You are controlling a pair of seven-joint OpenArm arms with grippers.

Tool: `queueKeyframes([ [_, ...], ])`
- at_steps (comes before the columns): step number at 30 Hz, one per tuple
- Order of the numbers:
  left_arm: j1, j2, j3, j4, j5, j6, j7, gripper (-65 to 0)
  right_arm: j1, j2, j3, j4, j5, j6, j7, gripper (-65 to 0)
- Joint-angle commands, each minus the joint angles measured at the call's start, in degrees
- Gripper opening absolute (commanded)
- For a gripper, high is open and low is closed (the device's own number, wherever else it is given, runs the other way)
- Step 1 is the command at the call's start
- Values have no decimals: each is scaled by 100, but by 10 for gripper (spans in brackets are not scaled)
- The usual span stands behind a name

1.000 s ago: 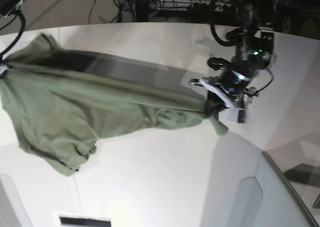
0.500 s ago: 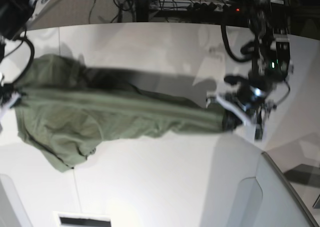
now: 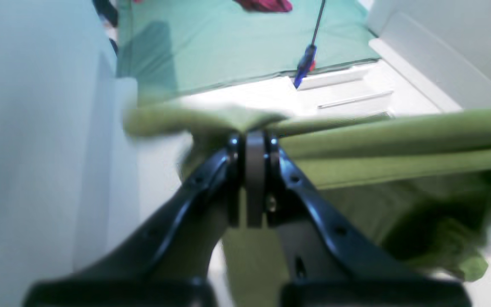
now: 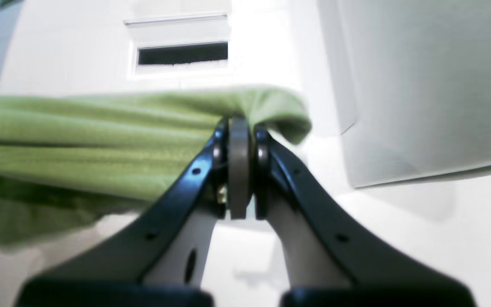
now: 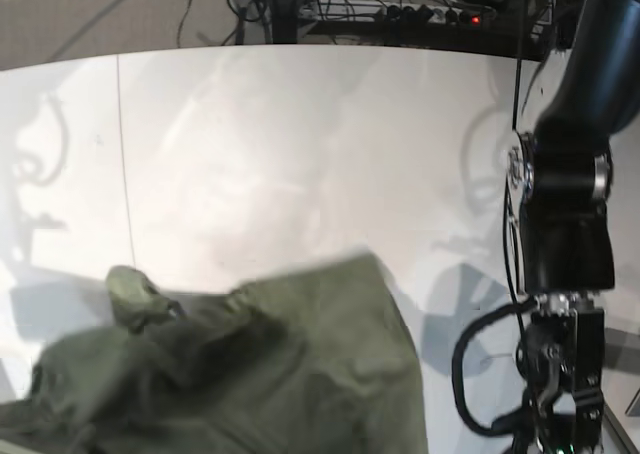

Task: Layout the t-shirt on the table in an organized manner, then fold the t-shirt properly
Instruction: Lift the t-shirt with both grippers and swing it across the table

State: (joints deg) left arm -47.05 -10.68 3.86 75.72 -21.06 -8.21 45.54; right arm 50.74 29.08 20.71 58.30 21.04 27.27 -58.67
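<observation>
The left gripper is pinched tight on one end of the t-shirt, and the right gripper is pinched tight on the other end. Between them the olive-green cloth runs in one long stretched band — so its long way goes straight from claw to claw. In the base view the shirt shows low over the near edge of the table, toward the near left corner, hanging loose and bunched. Each arm has its own end. No logo or writing can be read.
</observation>
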Motion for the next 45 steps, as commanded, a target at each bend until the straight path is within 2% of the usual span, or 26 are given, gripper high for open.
queueKeyframes([
  [1,-179,-150,-47,203,203,148,-110,-650,214,226,8,187,-174,-59,78,-650],
  [3,-29,-247,-39,388,203,148,-110,-650,56,296,8,416,-165,-59,26,-650],
  [5,428,-308,-47,617,203,148,-110,-650,-393,305,52,697,-165,-59,-89,-650],
  [9,1377,-431,-47,1267,203,148,-136,-650,-1474,252,70,1400,-156,-59,78,-650],
  [12,1852,-458,-214,1645,203,148,-110,-650,-2116,68,184,2095,-148,-94,-308,-650],
  [14,2292,-475,-557,2023,211,148,-110,-650,-2608,-90,729,2781,-148,-94,-678,-650],
  [16,2722,-642,-812,2577,211,148,66,-650,-3144,-258,1292,3545,-148,-94,-985,-650],
  [20,3285,-809,-926,3658,203,148,769,-650,-3813,-301,2039,4776,-148,-67,-1645,-650],
  [24,3619,-1047,-1190,3861,150,148,804,-650,-4173,-372,2558,5480,-148,-59,-1917,-650],
  [28,3487,-880,-1788,3843,-105,148,796,-650,-4191,-372,2742,5480,-148,-59,-1812,-650],
  [31,3303,-836,-1823,3790,-378,148,813,-650,-4041,-381,2171,5365,-148,-85,-1812,-650],
  [35,3100,-581,-1287,3606,-272,148,822,-650,-3830,-469,1714,5225,-174,-102,-1803,-650],
  [36,3109,-510,-1164,3544,-263,148,813,-650,-3821,-574,1687,5225,-174,-102,-1803,-650],
  [39,3311,-88,-636,3333,-439,139,796,-650,-3751,-723,1696,5216,-183,-102,-1820,-650],
  [41,3461,298,-47,3069,-650,122,752,-650,-3769,-750,1722,5207,-183,-102,-1820,-650],
  [43,3496,615,594,2700,-756,122,391,-650,-3813,-750,1731,5198,-183,-102,-1812,-650],
  [45,3549,896,1394,2129,-782,122,-277,-650,-3830,-750,1740,5198,-183,-102,-1812,-650],
])
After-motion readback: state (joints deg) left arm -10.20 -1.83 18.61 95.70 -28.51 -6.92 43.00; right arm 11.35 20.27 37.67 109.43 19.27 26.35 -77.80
